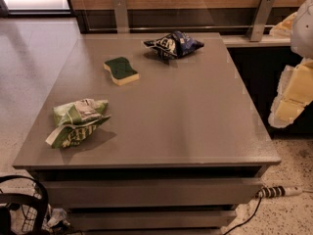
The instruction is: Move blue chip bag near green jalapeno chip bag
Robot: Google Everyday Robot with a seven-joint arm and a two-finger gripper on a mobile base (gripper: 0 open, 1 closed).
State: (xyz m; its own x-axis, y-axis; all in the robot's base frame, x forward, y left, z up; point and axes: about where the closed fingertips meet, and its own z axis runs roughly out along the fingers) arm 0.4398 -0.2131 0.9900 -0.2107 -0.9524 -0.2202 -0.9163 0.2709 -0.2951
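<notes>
Green jalapeno chip bag (76,121) is nearest; we grab the middle of the blue chip bag (173,44) past the sponge (121,70) (gripper (293,94) waits right of sponge, can't tell its state)

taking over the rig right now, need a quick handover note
Claw: at the right edge of the view, beyond the table's right side, touching neither bag.
Blue chip bag: far side of the table, right of centre.
Green jalapeno chip bag: near left corner.
Green and yellow sponge: lies roughly between them.
Done: nothing yet; the bags lie far apart.
Left: grasp the blue bag, carry it past the sponge, and set it beside the green bag.
</notes>
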